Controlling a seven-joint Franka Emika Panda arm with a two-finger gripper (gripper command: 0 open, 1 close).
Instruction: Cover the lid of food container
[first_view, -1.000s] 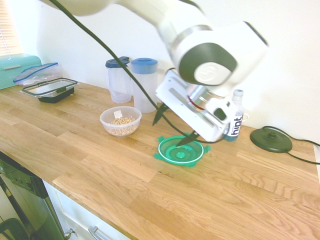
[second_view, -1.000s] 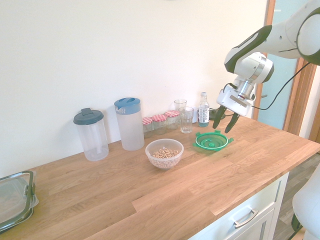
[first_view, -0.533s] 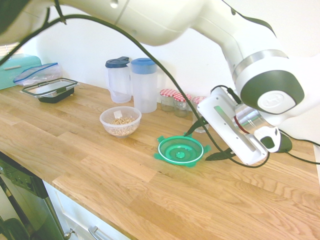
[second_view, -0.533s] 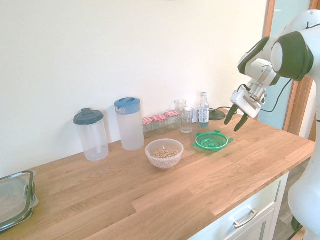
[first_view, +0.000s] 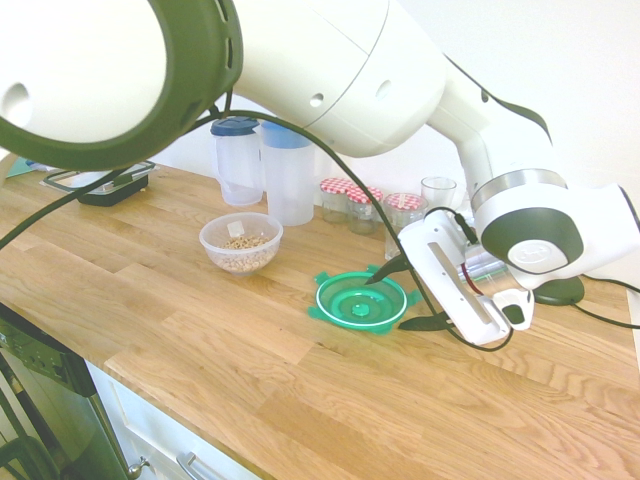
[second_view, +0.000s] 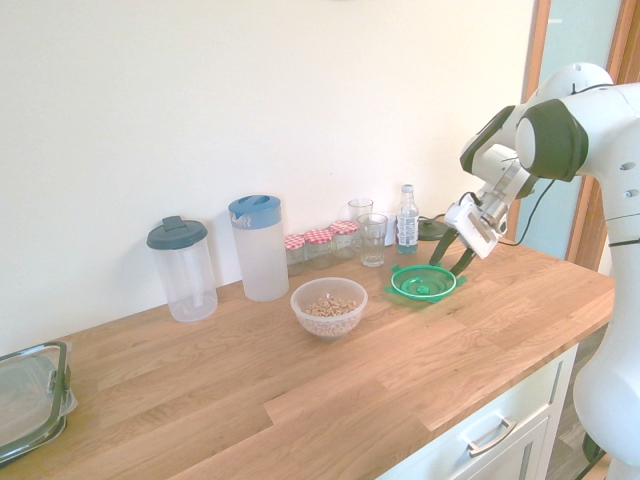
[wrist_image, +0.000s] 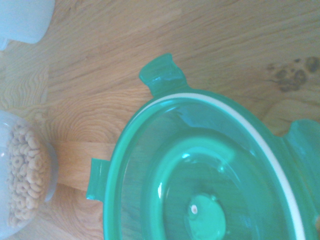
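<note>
Gripper (first_view: 408, 297) sits low at the edge of the lid (first_view: 361, 300), fingers spread wide, empty. In the first exterior view one fingertip (first_view: 383, 272) is over the lid's rim on the side towards the jars, the other (first_view: 424, 322) is down by the worktop (first_view: 300, 400) just outside the rim on the arm's side. Second exterior view agrees: gripper (second_view: 449, 262) tilted, at the lid (second_view: 423, 283) edge farthest from the bowl. So the jaws straddle the rim rather than the whole disc; can't tell if either tip touches yet.

Lid lies flat, hollow side up, white ring showing, clip tabs sticking out. Wrist view is filled with it (wrist_image: 210, 185), centre disc low and right of the frame's middle, so the camera axis is off the lid's centre.

Food container (first_view: 241, 242) is apart from the lid, cereal inside, open top. It lies across the lid from the gripper, so carry direction is straight over the lid and onward. Also visible at the wrist frame's edge (wrist_image: 22, 180).

My read: pinch on the rim next, then lift, flip, carry. Flip looks needed since the hollow faces up. Thin rim, slip risk.
</note>
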